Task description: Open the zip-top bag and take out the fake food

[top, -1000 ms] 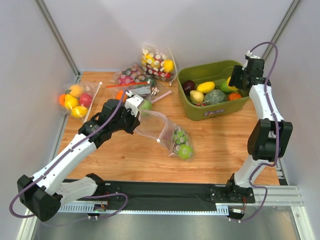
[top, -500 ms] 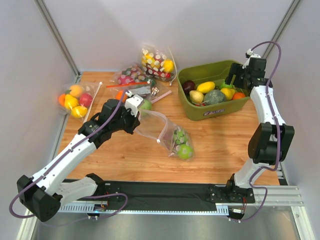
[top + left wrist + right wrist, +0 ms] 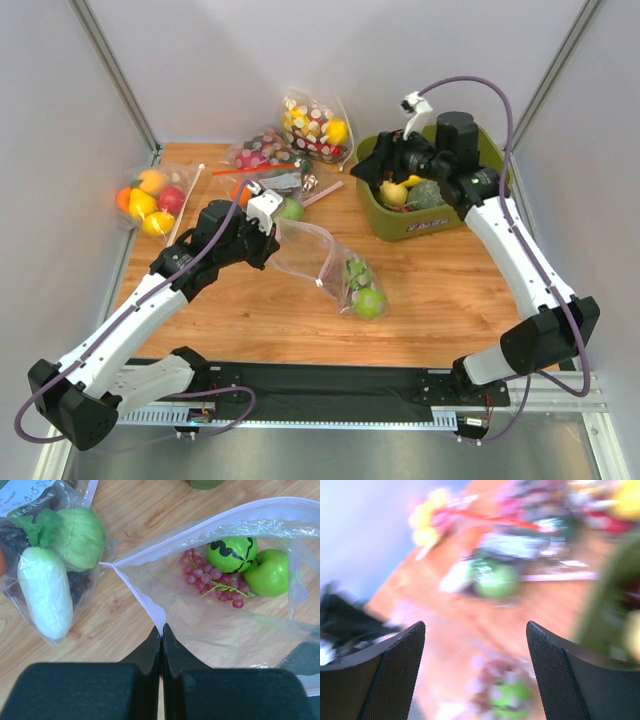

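The zip-top bag (image 3: 318, 256) lies open in the middle of the table, its mouth toward the left arm. My left gripper (image 3: 268, 236) is shut on the bag's pale zip edge (image 3: 150, 605) and holds it up. Inside, the fake food (image 3: 364, 290) shows as a green striped ball (image 3: 231, 554), a green apple (image 3: 273, 573) and a bunch of red grapes (image 3: 210, 578). My right gripper (image 3: 376, 170) is open and empty, hanging above the left end of the green bin. Its view is blurred by motion; the bag (image 3: 510, 695) lies below between its fingers.
A green bin (image 3: 440, 216) with fruit stands at the back right. A polka-dotted bag (image 3: 315, 125) and a red-zip bag (image 3: 262, 160) lie at the back. A fruit bag (image 3: 150, 195) lies far left. A bag with a white radish (image 3: 45, 590) lies beside my left gripper.
My right arm has swung from the bin's far right corner leftward over the bin, its gripper now pointing toward the table's middle. The left gripper and the bag have not moved.
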Tool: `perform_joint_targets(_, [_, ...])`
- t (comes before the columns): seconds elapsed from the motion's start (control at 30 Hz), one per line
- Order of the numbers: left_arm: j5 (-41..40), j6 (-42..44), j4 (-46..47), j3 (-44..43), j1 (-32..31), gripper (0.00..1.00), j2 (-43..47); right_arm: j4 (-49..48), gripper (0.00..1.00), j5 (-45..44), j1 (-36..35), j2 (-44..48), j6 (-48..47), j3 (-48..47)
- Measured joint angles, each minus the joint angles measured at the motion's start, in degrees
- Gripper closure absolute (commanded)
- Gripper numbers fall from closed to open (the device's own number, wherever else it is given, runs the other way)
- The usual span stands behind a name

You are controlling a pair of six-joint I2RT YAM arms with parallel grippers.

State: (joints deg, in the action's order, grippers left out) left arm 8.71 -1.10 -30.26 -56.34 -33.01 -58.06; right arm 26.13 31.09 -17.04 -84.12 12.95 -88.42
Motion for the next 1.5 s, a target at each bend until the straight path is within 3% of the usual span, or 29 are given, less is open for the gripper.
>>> perform_joint_targets(0.3, [-0.04,0.00,0.02,0.09,0.00,1.00,0.09,-2.64,0.24,17.64,-15.08,-2.95,4.28,0.00])
perform_joint_targets(0.6, [-0.02,0.00,0.00,0.20,0.00,1.00,0.33,0.31,0.28,21.00,-24.37,-8.46,4.37,0.61])
perform_joint_targets(0.77, [-0.02,0.00,0.00,0.24,0.00,1.00,0.87,3.58,0.29,14.69,-24.61,-9.03,4.04,1.81])
perform_joint_targets(1.2, [3.80,-0.02,0.50,0.52,-0.09,1.00,1.53,16.52,0.30,-14.53,-28.81,-13.00,-3.02,0.35])
perform_joint_targets(1.5, [5.05,-0.02,0.85,0.57,-0.35,1.00,1.55,21.97,0.31,-19.89,-34.45,-13.38,-7.52,-0.90])
